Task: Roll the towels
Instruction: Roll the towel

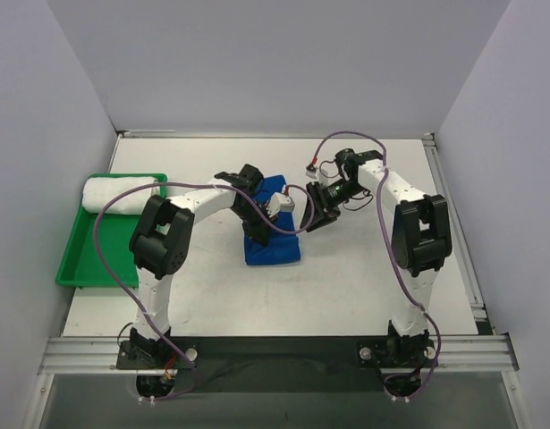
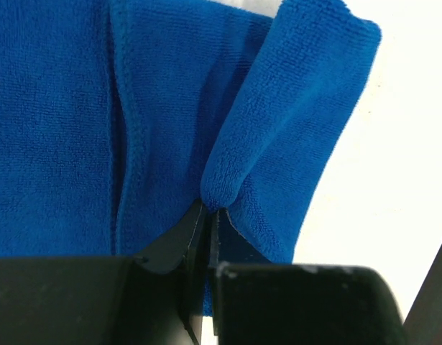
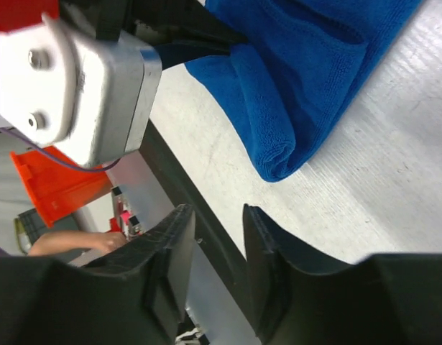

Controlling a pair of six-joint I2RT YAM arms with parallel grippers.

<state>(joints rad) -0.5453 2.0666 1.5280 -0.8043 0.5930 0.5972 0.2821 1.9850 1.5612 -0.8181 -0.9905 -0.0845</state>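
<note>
**Operator:** Which step am I on?

**Spotter:** You're on the second towel. On the table (image 1: 373, 286), the green tray (image 1: 78, 268) at the left holds the white towel (image 1: 114, 192), already rolled and lying across the tray's far end. The blue towel (image 1: 273, 246) lies at the table's centre and isn't a roll yet. Its long axis runs near to far.

**Operator:** And the grippers?

**Spotter:** Your left gripper (image 2: 208, 219) is pinched tight on a raised fold at the blue towel's edge, toward its near end. Your right gripper (image 3: 217, 215) hangs just beside the towel's near right side, jaws part-way apart, gripping nothing.

**Operator:** Next?

**Spotter:** I'd judge you need the right to take that same end. Then both can turn the edge over evenly and roll it away from you, along the long axis.
</note>
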